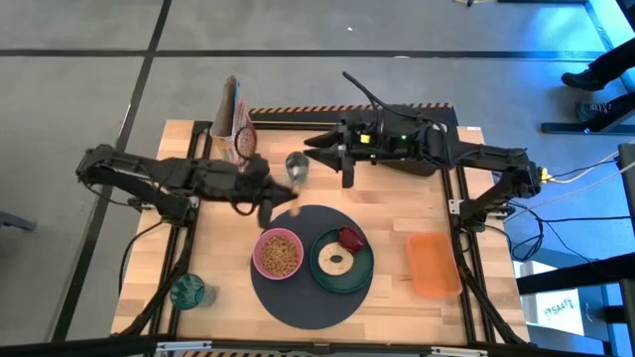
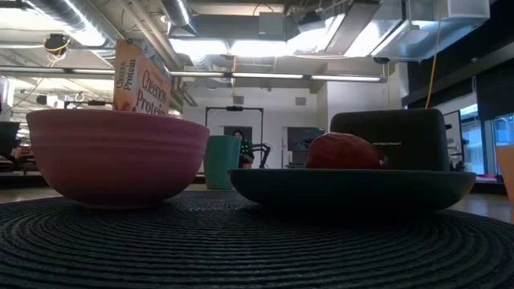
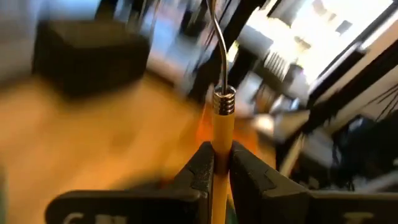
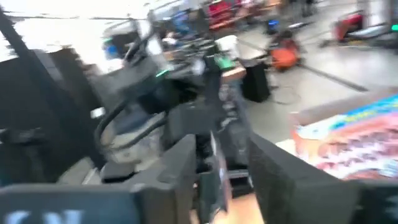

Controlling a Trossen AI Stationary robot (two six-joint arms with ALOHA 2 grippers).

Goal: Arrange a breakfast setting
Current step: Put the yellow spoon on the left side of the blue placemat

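1. Mat (image 1: pixel 298 293): the pink bowl (image 1: pixel 279 254) and the dark-green plate (image 1: pixel 341 262) fill its middle; its near edge is bare.
2. Left pincer (image 1: pixel 270 206), clamped on the spoon (image 3: pixel 221 134), blocks the approach just behind the bowl.
3. Table (image 1: pixel 392 213) between mat and orange tray (image 1: pixel 433 264) is free.

This looks like a robot lab in a big open work hall, not a home. The wooden table (image 1: pixel 228 297) stands on a grey concrete floor (image 1: pixel 79 89) with yellow-and-black warning tape (image 1: pixel 298 110) along its far edge — and cables (image 1: pixel 585 171) run off to one side. Up above hang bare silver pipes (image 2: pixel 72 16) and long strip lights (image 2: pixel 273 76), and more dark machines stand far back in the room.
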